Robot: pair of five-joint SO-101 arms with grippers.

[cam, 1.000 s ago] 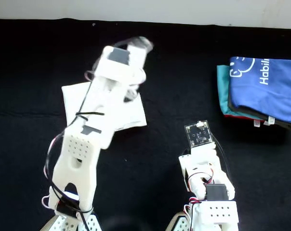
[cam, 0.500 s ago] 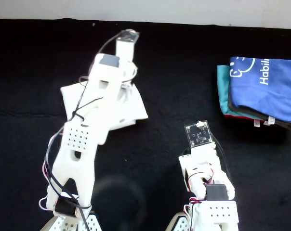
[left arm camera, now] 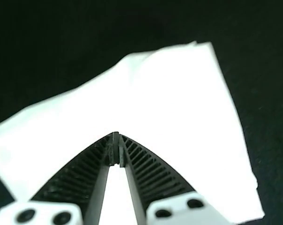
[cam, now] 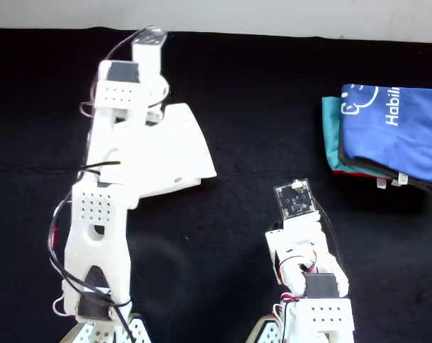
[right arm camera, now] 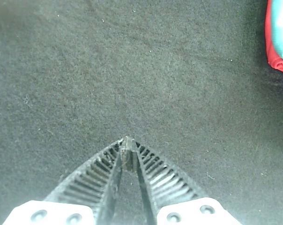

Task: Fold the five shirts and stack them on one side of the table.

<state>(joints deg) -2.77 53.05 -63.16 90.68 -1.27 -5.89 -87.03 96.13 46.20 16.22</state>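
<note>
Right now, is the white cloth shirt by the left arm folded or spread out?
Folded: the white cloth shirt lies as a compact four-sided piece, with no sleeves showing, on the black table.

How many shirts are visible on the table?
5: white shirt beneath the left arm; blue shirt, black shirt, teal shirt and red shirt stacked at the right. More could be hidden.

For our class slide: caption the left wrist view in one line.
Closed left gripper over a white shirt on the black table.
</note>
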